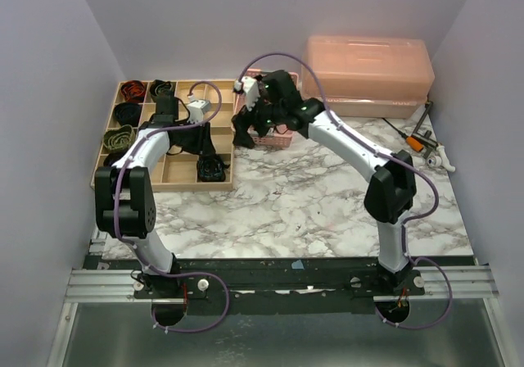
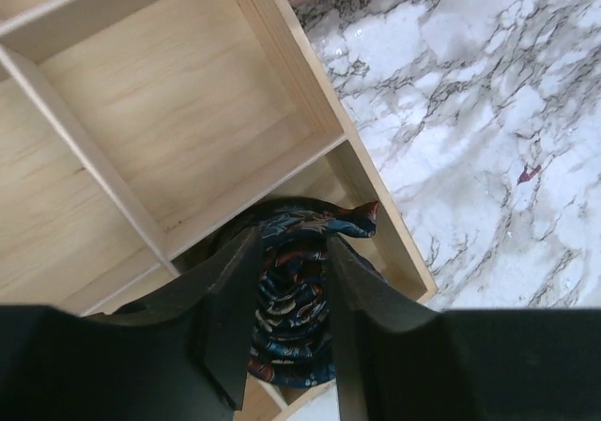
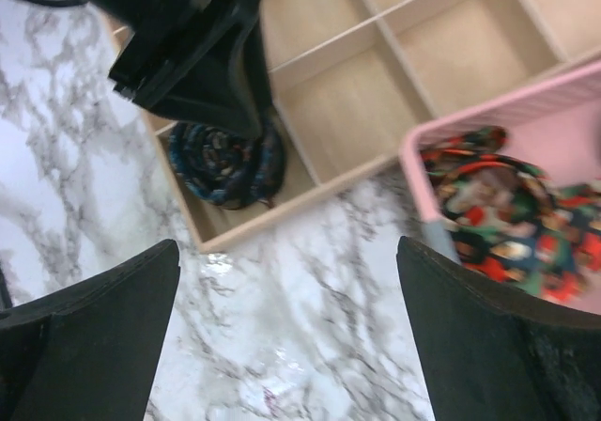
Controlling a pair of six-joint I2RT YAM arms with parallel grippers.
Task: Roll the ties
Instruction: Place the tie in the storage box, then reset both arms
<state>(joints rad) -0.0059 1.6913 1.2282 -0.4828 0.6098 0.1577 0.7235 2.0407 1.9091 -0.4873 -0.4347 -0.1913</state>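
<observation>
**Soft coil lying in the tray, loose tie waiting in the basket**

The left gripper [image 2: 291, 252] stood over the near-right compartment of the wooden tray [image 2: 310, 92]. Its 2 fingers were partly open above the coiled tie [image 2: 291, 327], a navy spiral resting on the compartment floor.

The right gripper [image 3: 289, 252] hung wide apart and empty above the marble table [image 1: 327, 211], just beside the pink basket [image 3: 488, 111]. A loose tie [image 3: 488, 205] with a floral print lay bunched in that basket. 3 rolled ties [image 1: 123, 138] sat in the tray's far-left compartments.

The fabric looked light, limp and probably slick, so a coil would likely spring open if released carelessly. Squeezing across the full spiral seemed safest. For the loose tie, a pinch at 1 end would suit.
</observation>
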